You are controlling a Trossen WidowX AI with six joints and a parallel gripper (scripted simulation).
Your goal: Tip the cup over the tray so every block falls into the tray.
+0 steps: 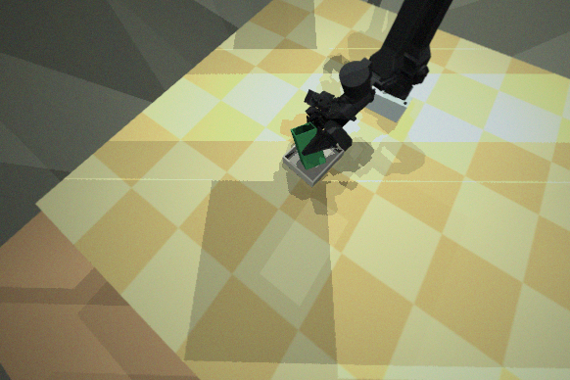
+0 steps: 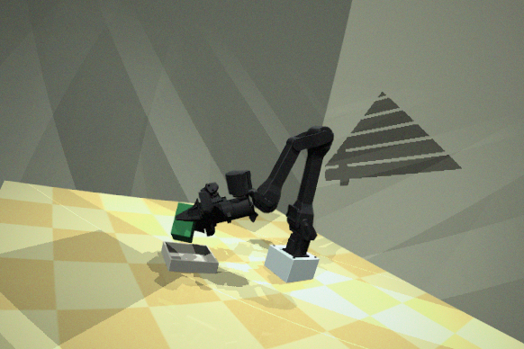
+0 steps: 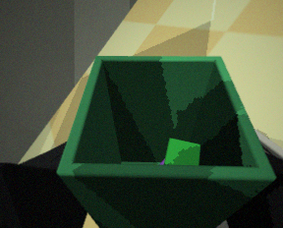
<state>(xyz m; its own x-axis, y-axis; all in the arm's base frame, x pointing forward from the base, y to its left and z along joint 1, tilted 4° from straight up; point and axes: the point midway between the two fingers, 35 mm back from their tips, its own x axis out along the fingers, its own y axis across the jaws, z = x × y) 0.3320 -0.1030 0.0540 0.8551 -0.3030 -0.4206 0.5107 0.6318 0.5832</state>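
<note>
From here I see the arm's pincer [image 1: 315,145] [image 2: 185,216] clamped on the green cup [image 1: 305,141] [image 2: 182,228] [image 3: 162,197], holding it tilted w/ its base just above the grey tray [image 1: 300,173] [image 2: 194,266], apart from it in the ext. view. Wrist cam shows a bright green block [image 3: 183,152] inside the cup, + a bit of something purple [image 3: 162,163] next to it, mostly hidden. Tray's on the checkered table [image 1: 470,237] [image 2: 99,317], near the arm's pale base [image 1: 387,107] [image 2: 279,266].
</note>
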